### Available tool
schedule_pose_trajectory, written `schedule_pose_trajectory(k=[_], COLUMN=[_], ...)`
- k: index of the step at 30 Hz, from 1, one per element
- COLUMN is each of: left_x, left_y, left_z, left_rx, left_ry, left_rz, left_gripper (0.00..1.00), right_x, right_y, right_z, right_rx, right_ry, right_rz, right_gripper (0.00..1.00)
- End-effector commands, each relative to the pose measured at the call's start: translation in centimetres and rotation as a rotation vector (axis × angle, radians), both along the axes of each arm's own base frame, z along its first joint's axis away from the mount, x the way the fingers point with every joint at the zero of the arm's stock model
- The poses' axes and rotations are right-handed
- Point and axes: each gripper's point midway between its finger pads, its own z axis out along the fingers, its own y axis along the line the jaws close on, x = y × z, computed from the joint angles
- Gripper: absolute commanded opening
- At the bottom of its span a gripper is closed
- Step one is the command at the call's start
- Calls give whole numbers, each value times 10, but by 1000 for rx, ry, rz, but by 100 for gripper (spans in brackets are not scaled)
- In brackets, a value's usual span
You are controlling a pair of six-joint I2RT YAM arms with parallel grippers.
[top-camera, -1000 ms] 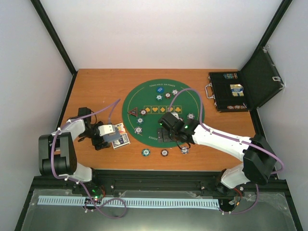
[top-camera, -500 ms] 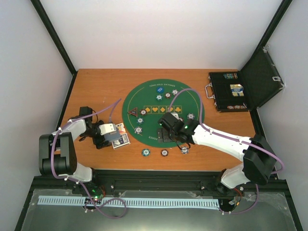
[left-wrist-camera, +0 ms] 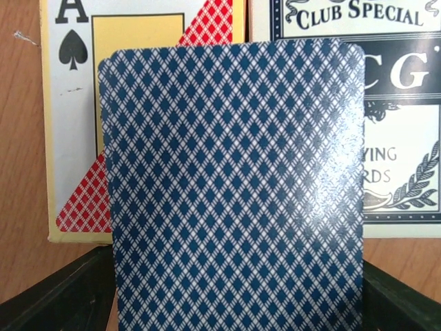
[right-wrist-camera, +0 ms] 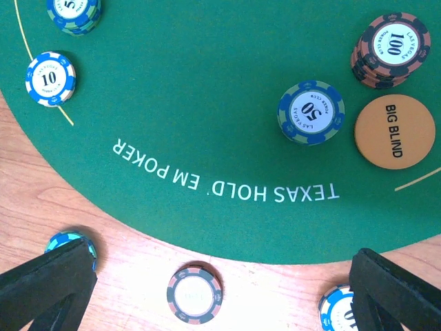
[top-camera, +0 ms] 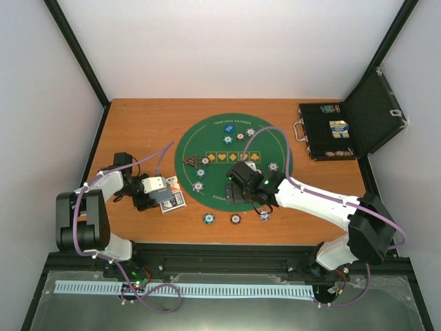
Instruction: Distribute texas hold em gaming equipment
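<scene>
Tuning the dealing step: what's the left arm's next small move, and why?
Probably close the left pincer onto the blue-backed card, then lift a little. In the left wrist view its fingers flank the card's side edges with the grip not clearly made, and the card overlaps two card boxes behind it, so it needs to come clear before dealing.

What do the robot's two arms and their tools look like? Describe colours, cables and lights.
Both the left arm and right arm are white shells with black joints, with purple cables looping along them. The left tool has a black body; the right tool has black wedge fingers. A green light glows at the right wrist.
</scene>
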Motion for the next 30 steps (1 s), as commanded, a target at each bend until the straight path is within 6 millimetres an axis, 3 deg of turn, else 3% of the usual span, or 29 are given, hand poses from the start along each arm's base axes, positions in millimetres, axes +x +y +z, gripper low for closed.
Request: schedule_pose_trajectory(k=[1, 11, 17, 25, 30], left_x=[1, 4, 5, 6, 3], left_y=[-5, 0, -2, -3, -7], left_z=[-1, -5, -1, 17, 32], left_rx=[-14, 19, 2, -4, -22], left_ry=[-21, -25, -32, -41, -51], left_rz=[-40, -36, -34, -41, -46], left_gripper=[82, 67, 39, 22, 6], right_x=[1, 0, 1, 2, 1], right_y=[2, 3, 5, 10, 26], right_z=[8, 8, 8, 12, 19], right_rx=[13, 17, 19, 39, 125], right_ry=[-25, -20, -20, -25, -22], right_rz=[-7, -7, -3, 4, 32], right_gripper=[100, 100, 100, 100, 100])
